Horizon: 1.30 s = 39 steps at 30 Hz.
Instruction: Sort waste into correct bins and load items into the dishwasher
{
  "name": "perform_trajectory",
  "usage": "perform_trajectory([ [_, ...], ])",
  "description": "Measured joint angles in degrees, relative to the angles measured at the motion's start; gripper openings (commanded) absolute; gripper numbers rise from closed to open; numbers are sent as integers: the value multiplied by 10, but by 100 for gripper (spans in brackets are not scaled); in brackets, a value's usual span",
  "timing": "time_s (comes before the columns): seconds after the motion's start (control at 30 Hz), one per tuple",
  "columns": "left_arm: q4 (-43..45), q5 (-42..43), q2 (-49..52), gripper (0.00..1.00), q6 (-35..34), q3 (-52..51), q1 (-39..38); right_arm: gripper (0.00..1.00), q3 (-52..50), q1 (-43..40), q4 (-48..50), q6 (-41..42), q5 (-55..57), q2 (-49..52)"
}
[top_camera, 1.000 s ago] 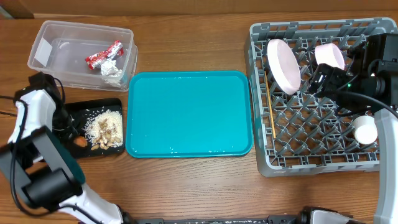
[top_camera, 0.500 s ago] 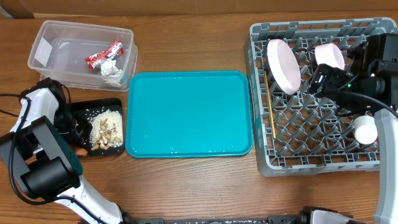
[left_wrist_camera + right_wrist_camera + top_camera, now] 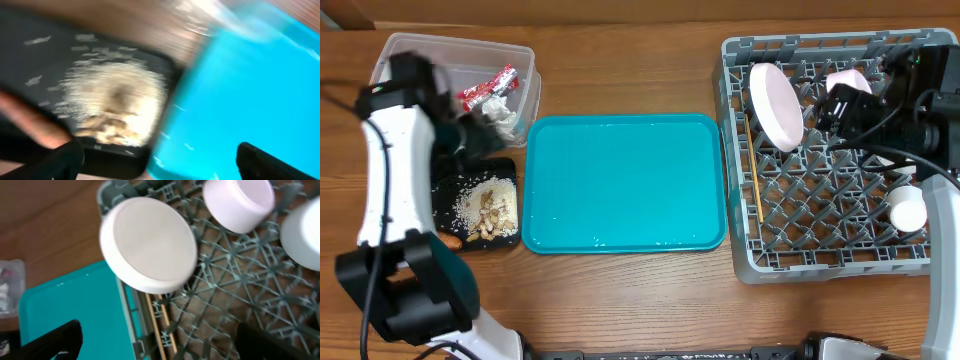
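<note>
Left wrist view blurs the black tray (image 3: pixel 30 55) and rice (image 3: pixel 117 95).

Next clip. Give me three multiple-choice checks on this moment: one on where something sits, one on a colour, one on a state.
1. Where is the foil wrapper?
A) in the clear tub
B) in the black tray
C) on the table

2. What colour is the serving tray?
A) red
B) teal
C) yellow

3. How does the white plate sit?
A) flat on the table
B) face down in the black tray
C) propped on edge in the dish rack

Answers:
1 A: the wrapper lies inside the tub's walls, beside crumpled tissue.
2 B: the overhead view shows it blue-green throughout.
3 C: it stands tilted among the rack's pegs.
</note>
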Motion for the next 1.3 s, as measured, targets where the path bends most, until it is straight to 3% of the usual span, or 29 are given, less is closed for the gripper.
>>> perform_trajectory([
  [0.2,-109,34,-15,100,70,10,-121,100,0,33,-52,-23,-24,39],
  [0.43,-214,41,-15,100,82,10,-149,96,-2,40,-155,-35,-30,105],
  [0.6,-181,41,-54,100,82,-19,-149,93,-2,40,-193,-48,-30,103],
  [0.7,-131,40,-139,100,82,-65,-150,94,-5,40,-186,-52,-30,90],
  [0.83,-47,40,-301,100,82,-149,-161,100,-40,40,-119,-56,-30,21],
  [1.07,57,10,-617,100,76,-313,-164,100,-216,40,35,-55,-19,-259],
  [1.2,81,1,-733,100,70,-362,-164,100,-317,41,78,-51,10,-412],
  [1.3,87,1,-774,100,69,-367,-164,100,-350,41,68,-49,22,-472],
])
